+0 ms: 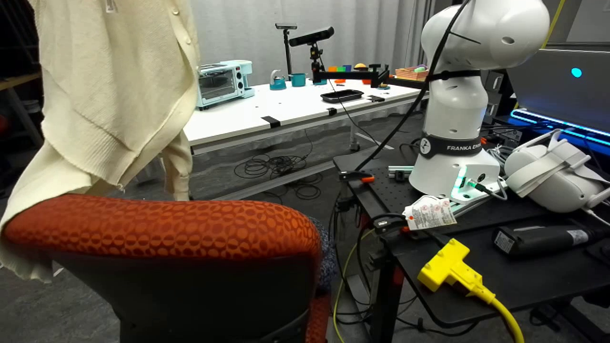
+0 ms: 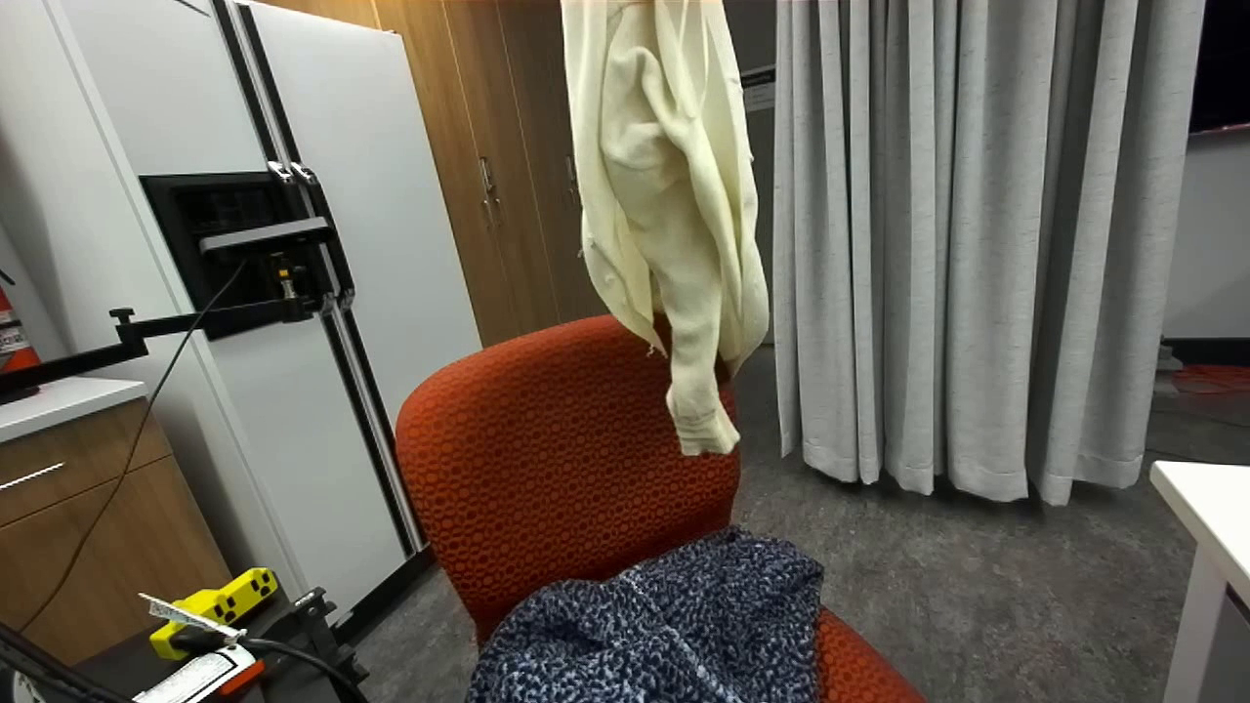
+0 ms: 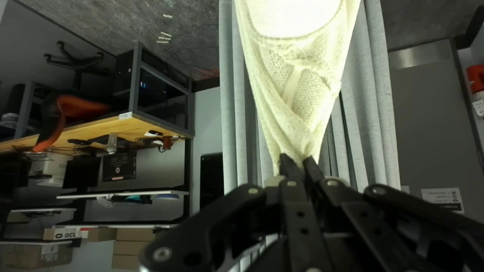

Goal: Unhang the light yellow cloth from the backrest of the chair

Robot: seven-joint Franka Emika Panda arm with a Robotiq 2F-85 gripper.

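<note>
The light yellow cloth (image 1: 114, 95) hangs from above, stretched upward in long folds with buttons along an edge. Its lower part still drapes over one end of the backrest of the chair (image 1: 167, 228). In an exterior view the cloth (image 2: 674, 195) hangs in front of and above the orange-red backrest (image 2: 557, 449), with a sleeve dangling before it. In the wrist view my gripper (image 3: 297, 162) is shut on the cloth (image 3: 298, 94), which is pinched between the fingertips. The gripper is out of view in both exterior views.
A dark speckled fabric (image 2: 664, 625) lies on the chair seat. A black cart (image 1: 476, 276) with the robot base, a yellow power splitter (image 1: 448, 267) and a headset (image 1: 553, 176) stands beside the chair. A white table (image 1: 267, 109) stands behind, and grey curtains (image 2: 957, 244) hang nearby.
</note>
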